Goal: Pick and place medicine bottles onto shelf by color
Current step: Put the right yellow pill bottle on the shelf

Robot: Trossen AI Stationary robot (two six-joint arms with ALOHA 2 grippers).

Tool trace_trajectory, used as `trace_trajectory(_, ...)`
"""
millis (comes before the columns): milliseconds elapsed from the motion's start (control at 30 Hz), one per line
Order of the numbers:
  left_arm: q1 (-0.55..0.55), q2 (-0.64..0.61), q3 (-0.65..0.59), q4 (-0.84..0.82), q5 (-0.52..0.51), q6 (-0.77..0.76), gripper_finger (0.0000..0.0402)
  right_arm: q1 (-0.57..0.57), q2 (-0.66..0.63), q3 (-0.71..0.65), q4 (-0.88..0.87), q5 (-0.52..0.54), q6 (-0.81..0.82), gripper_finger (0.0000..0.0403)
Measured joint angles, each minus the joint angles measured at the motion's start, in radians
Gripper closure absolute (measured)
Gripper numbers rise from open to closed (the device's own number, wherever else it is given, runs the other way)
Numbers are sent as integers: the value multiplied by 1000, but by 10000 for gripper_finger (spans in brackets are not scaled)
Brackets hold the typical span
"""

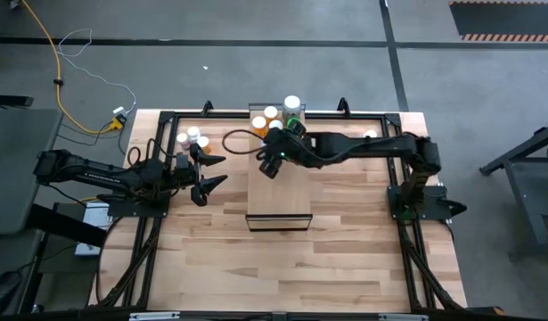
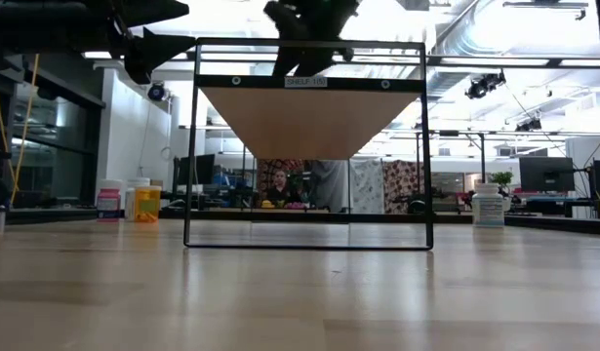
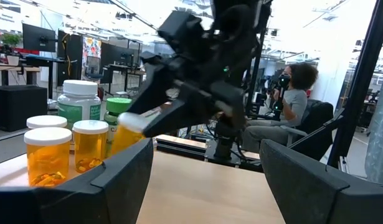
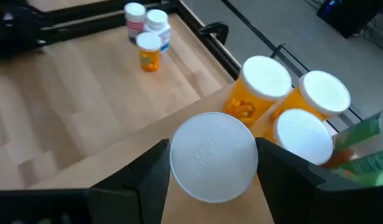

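Observation:
The shelf (image 1: 278, 192) is a light-wood board on top of an open black frame at the table's middle. On its far end stand several orange bottles (image 4: 256, 90) and a green one (image 1: 292, 109). My right gripper (image 1: 272, 162) hovers over that far end, shut on an orange bottle with a white cap (image 4: 213, 155), which also shows in the left wrist view (image 3: 124, 132). My left gripper (image 1: 207, 174) waits open to the left of the shelf, its fingers (image 3: 119, 177) wide apart with nothing between them. My right gripper pinches the orange bottle between its two fingers (image 4: 147, 168), one on either side just by the white cap's rim (image 4: 179, 168). The cap hides the body and the place of contact. The fingers slant down from the table's right. The bottle hangs tilted, clear of the shelf top.
Three bottles (image 1: 193, 136) stand on the table at the far left, seen low as a pink-labelled one (image 2: 109, 202) and an orange one (image 2: 146, 203). A white bottle (image 2: 488, 207) stands at the far right. The shelf's near half (image 1: 278, 209) is bare wood. A person sits beyond the table.

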Motion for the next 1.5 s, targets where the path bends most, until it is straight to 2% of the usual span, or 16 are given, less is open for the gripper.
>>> trace_trajectory(367, 0, 0, 0, 1, 0, 0, 117, -85, 39, 17, 8, -9, 89, 201)
trace_trajectory(533, 0, 0, 0, 1, 0, 0, 117, -100, 46, 17, 9, -60, 109, 201)
trace_trajectory(1167, 0, 0, 0, 1, 0, 0, 117, -105, 66, 16, 30, -77, 105, 201)
trace_trajectory(1500, 0, 0, 0, 1, 0, 0, 117, -110, 66, 16, 50, -80, 34, 190)
